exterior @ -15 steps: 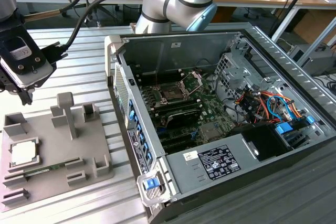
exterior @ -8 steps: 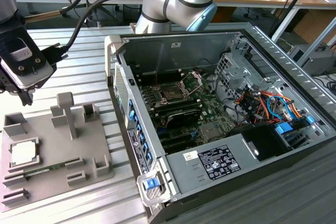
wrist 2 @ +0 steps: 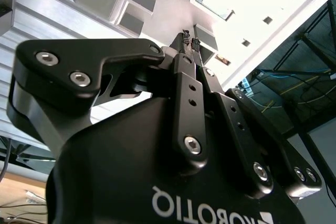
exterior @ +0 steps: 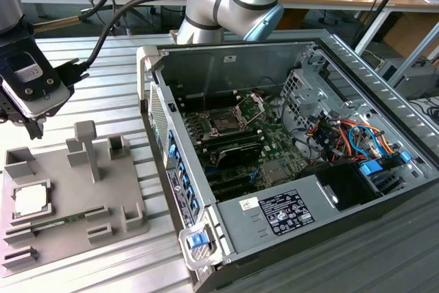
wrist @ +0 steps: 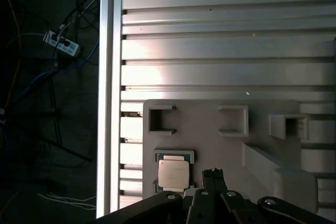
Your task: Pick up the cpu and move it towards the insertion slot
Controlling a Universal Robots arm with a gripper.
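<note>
You have the gripper [wrist: 213, 173] above the grey tray [wrist: 210, 140], its fingers [wrist: 208, 180] pressed together on nothing. The cpu [wrist: 174, 174] lies flat in a tray recess just beside the fingertips. The insertion slot [exterior: 226, 120] sits well apart, inside the open computer case [exterior: 206, 66].

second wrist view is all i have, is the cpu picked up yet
Observer: No. In the first wrist view the cpu lies in its recess in the grey tray, beside the gripper, not held.
Operator: where's the slot
Observer: In the exterior view the insertion slot sits inside the open computer case, to the exterior view's right of the tray.
Operator: bracket open
Observer: Its metal bracket looks raised, the dark socket uncovered.
</note>
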